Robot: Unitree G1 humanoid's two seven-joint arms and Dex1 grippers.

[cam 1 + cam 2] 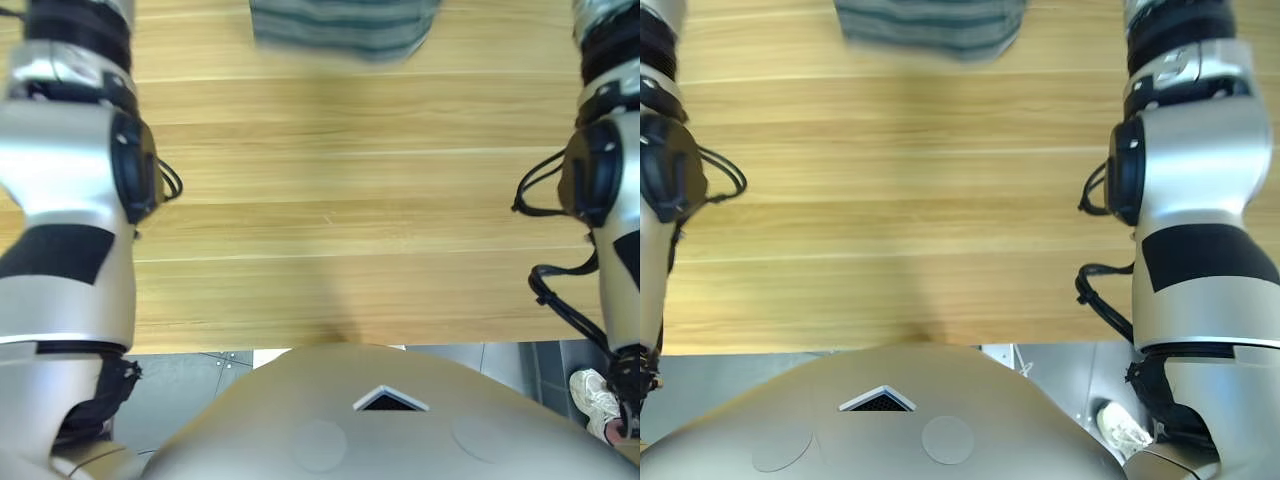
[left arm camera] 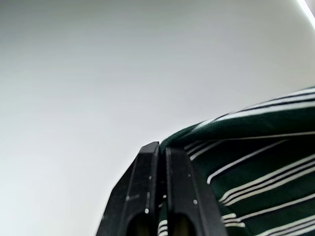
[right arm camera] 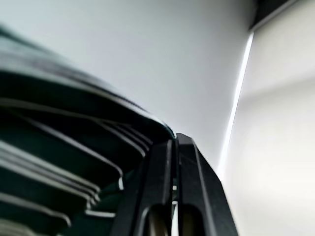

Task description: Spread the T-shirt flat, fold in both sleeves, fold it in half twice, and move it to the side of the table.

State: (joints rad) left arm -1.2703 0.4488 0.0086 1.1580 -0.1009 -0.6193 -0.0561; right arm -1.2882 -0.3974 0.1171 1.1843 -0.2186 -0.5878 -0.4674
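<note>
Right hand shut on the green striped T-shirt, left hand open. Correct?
Not quite. The left hand is shut too. The left wrist view shows it closed tight on an edge of the T-shirt. The right hand is shut on the T-shirt, as you said.

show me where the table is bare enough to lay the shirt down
The table is bare across its middle, between the left arm and right arm, from the near edge to the hanging T-shirt. Crowded at the far side, where the left claw and right claw pinch it.
</note>
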